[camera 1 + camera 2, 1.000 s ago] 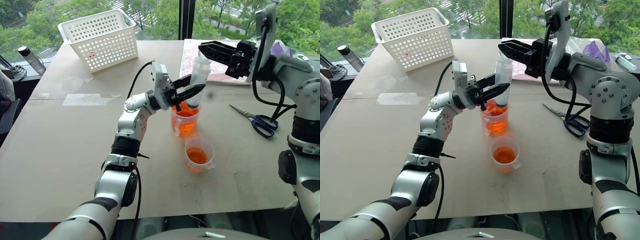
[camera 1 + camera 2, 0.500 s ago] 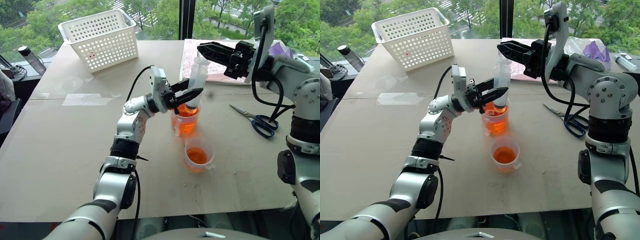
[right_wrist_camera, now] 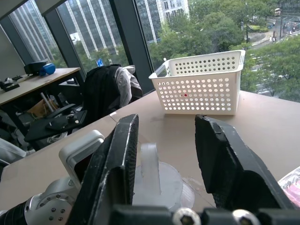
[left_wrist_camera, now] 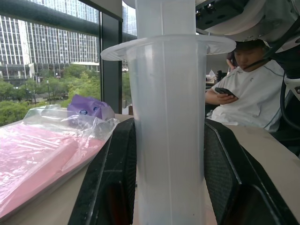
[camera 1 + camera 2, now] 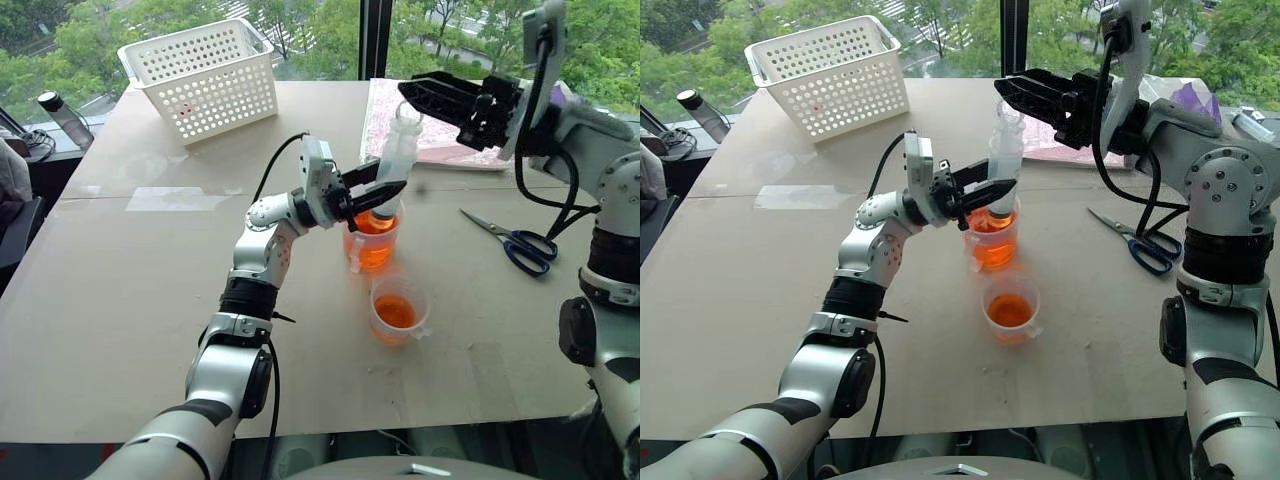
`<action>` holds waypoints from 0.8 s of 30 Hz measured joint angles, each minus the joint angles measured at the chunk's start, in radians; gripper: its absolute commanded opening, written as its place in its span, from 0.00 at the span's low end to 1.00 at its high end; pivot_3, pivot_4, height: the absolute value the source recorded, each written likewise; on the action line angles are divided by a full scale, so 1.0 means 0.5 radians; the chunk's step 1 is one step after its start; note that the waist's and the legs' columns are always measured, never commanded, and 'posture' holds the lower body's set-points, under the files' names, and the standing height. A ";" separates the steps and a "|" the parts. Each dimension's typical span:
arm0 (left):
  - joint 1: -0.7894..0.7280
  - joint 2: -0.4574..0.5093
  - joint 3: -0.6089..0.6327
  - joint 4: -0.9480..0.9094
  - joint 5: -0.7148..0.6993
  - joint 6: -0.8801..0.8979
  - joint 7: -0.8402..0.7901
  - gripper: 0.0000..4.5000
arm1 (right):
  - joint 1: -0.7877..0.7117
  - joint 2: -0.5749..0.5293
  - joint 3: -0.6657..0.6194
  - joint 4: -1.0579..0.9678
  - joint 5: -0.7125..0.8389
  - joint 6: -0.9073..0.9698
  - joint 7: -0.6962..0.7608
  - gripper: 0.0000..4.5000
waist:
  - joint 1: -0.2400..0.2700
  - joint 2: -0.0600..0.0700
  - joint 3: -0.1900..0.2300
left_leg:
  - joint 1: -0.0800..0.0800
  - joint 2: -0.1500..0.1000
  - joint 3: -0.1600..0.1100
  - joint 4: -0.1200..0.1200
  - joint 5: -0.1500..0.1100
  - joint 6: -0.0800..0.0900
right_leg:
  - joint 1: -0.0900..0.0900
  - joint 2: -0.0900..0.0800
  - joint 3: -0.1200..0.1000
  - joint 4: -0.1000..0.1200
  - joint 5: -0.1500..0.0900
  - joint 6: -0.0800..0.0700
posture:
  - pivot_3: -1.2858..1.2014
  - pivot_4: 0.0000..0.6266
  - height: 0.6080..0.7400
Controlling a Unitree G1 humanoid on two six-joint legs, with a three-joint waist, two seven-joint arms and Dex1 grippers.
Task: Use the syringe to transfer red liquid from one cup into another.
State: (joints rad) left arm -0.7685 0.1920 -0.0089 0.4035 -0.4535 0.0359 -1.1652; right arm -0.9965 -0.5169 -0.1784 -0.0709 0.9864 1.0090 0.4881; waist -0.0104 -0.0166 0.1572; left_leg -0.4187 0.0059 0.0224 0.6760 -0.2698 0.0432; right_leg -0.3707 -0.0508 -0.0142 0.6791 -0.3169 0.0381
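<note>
The syringe (image 5: 400,145) stands upright with its nozzle down in the taller cup (image 5: 370,250), which holds red liquid (image 5: 372,232). My left gripper (image 5: 392,176) is shut on the syringe's barrel (image 4: 166,131), just above the cup's rim. Its black fingers (image 4: 115,187) press on both sides. My right gripper (image 5: 425,95) hovers at the plunger's top (image 3: 157,180), open. Its fingers (image 3: 117,159) stand apart on either side of the plunger's top without gripping it. The shorter cup (image 5: 397,312) sits just in front of the taller one and also holds red liquid.
A white perforated basket (image 5: 200,75) stands at the back left of the table. Blue-handled scissors (image 5: 515,242) lie to the right of the cups. A pink bag (image 5: 440,140) lies behind them. A person (image 4: 248,93) sits beyond the table.
My right gripper's fingers have spread off the plunger's top, which they were shut on before. The left gripper and the syringe have stayed in place.
</note>
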 measured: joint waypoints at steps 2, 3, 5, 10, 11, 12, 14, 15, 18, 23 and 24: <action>-0.003 0.001 0.004 0.000 -0.007 0.016 -0.007 0.31 | 0.003 0.000 -0.017 -0.001 0.013 0.007 0.006 0.70 | -0.001 0.000 0.000 | 0.000 0.000 0.000 0.000 0.000 0.000 | 0.000 0.000 0.000 0.000 0.000 0.000 | 0.52 0.24 1.00; -0.007 0.003 0.006 0.000 -0.013 0.033 -0.014 0.31 | 0.011 0.000 -0.039 -0.014 0.035 0.011 0.016 0.70 | 0.000 0.000 0.000 | 0.000 0.000 0.000 0.000 0.000 0.000 | 0.000 0.000 0.000 0.000 0.000 0.000 | 0.52 0.24 1.00; -0.011 0.027 0.007 0.000 -0.022 0.059 -0.025 0.31 | 0.041 -0.010 -0.081 -0.045 0.088 0.012 0.040 0.70 | -0.001 0.000 0.000 | 0.000 0.000 0.000 0.000 0.000 0.000 | 0.000 0.000 0.000 0.000 0.000 0.000 | 0.52 0.24 1.00; -0.057 0.060 0.053 -0.002 -0.052 0.101 -0.020 0.31 | 0.186 -0.037 -0.194 -0.097 0.163 -0.016 0.112 0.70 | 0.002 0.000 0.000 | 0.000 0.000 0.000 0.000 0.000 0.000 | 0.000 0.000 0.000 0.000 0.000 0.000 | 0.52 0.24 1.00; -0.092 0.063 0.068 -0.007 -0.069 0.125 -0.013 0.31 | 0.261 -0.053 -0.238 -0.128 0.201 -0.026 0.152 0.70 | 0.008 0.000 0.000 | -0.002 0.000 -0.001 0.000 0.000 0.000 | 0.000 0.000 -0.001 0.000 0.000 0.000 | 0.52 0.24 1.00; -0.116 0.075 0.089 -0.041 -0.096 0.149 -0.007 0.31 | 0.329 -0.068 -0.273 -0.150 0.237 -0.029 0.189 0.70 | 0.008 0.000 0.000 | -0.002 0.000 -0.001 0.001 0.000 0.000 | 0.000 0.000 -0.001 0.000 0.000 0.000 | 0.52 0.24 1.00; -0.144 0.089 0.115 -0.122 -0.136 0.193 0.003 0.31 | 0.403 -0.100 -0.321 -0.161 0.255 -0.037 0.227 0.70 | 0.003 0.000 0.000 | -0.003 0.000 0.000 0.001 0.000 0.000 | 0.000 0.000 0.000 0.001 0.000 0.000 | 0.52 0.24 1.00; -0.151 0.091 0.118 -0.171 -0.162 0.223 0.009 0.31 | 0.430 -0.113 -0.353 -0.162 0.276 -0.051 0.240 0.70 | 0.001 0.000 0.000 | -0.003 0.000 0.000 0.001 0.000 0.000 | 0.000 0.000 0.000 0.001 0.000 0.000 | 0.52 0.24 1.00; -0.154 0.099 0.111 -0.297 -0.206 0.331 0.026 0.31 | 0.555 -0.212 -0.460 -0.174 0.312 -0.104 0.313 0.70 | 0.003 0.000 0.000 | -0.003 0.000 -0.001 0.001 0.000 0.000 | 0.000 0.000 -0.001 0.000 0.000 0.000 | 0.52 0.24 1.00; -0.170 0.115 0.114 -0.437 -0.275 0.464 0.076 0.31 | 0.885 -0.367 -0.424 -0.238 0.076 -0.305 0.511 0.70 | 0.002 0.000 0.000 | -0.002 0.000 -0.001 0.003 0.000 0.000 | 0.000 0.000 0.000 -0.001 0.000 0.000 | 0.52 0.24 1.00; -0.174 0.124 0.113 -0.458 -0.275 0.473 0.077 0.31 | 0.973 -0.379 -0.390 -0.249 -0.020 -0.385 0.565 0.70 | 0.002 0.000 0.000 | -0.002 0.000 -0.001 0.004 0.000 0.000 | 0.001 0.001 0.001 -0.001 0.000 0.000 | 0.52 0.24 1.00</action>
State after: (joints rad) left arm -0.8557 0.2541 0.0476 0.1746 -0.5911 0.2726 -1.1269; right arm -0.5100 -0.7064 -0.3733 -0.1953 0.9762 0.8166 0.7706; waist -0.0096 -0.0167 0.1572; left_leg -0.4195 0.0060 0.0221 0.6780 -0.2698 0.0433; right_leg -0.3705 -0.0505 -0.0138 0.6788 -0.3168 0.0383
